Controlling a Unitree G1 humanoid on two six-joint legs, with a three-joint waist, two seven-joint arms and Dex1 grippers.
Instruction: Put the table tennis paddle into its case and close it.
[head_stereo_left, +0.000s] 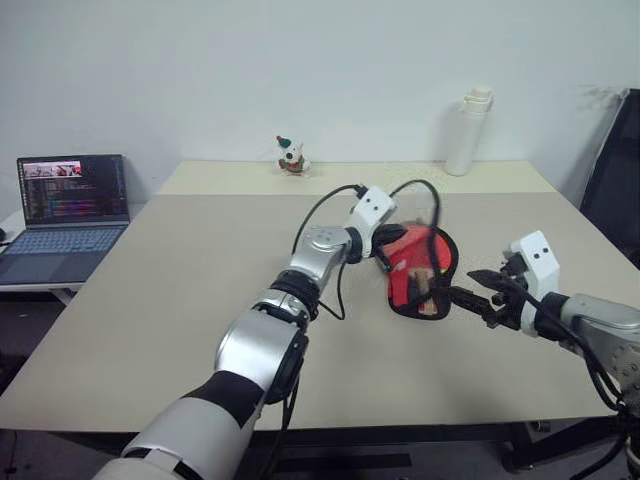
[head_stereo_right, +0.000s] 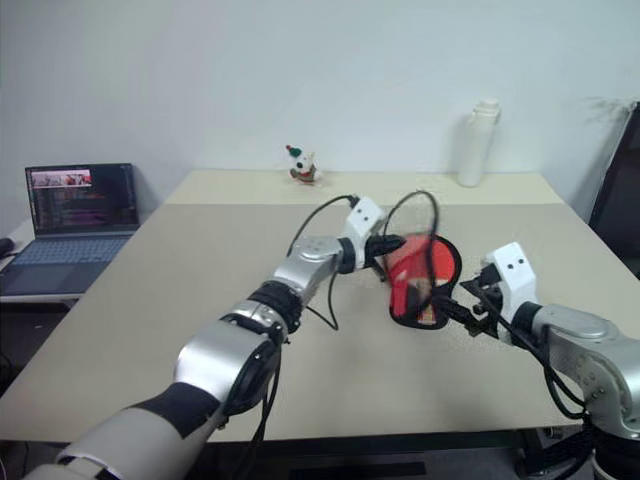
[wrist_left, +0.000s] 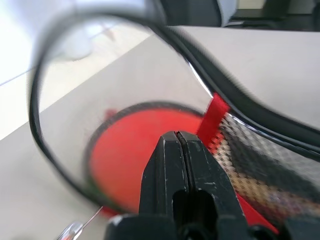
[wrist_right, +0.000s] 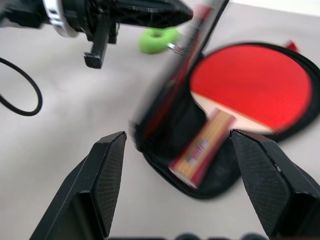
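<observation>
The case (wrist_right: 220, 175) lies open on the table. The table tennis paddle (wrist_right: 250, 82) rests inside its lower half, red face up, wooden handle (wrist_right: 200, 150) pointing toward my right gripper. My left gripper (head_stereo_left: 400, 238) is shut on the edge of the case's red and mesh flap (wrist_left: 250, 150), which it holds raised above the paddle. My right gripper (head_stereo_left: 468, 287) hovers open just off the handle end of the case, with nothing between its fingers.
A laptop (head_stereo_left: 75, 215) stands on a side table at the left. A white bottle (head_stereo_left: 468, 130) and a small figurine (head_stereo_left: 291, 156) stand at the table's far edge. A green ring-shaped thing (wrist_right: 160, 40) lies beside the case. A black chair (head_stereo_left: 615, 170) stands at the right.
</observation>
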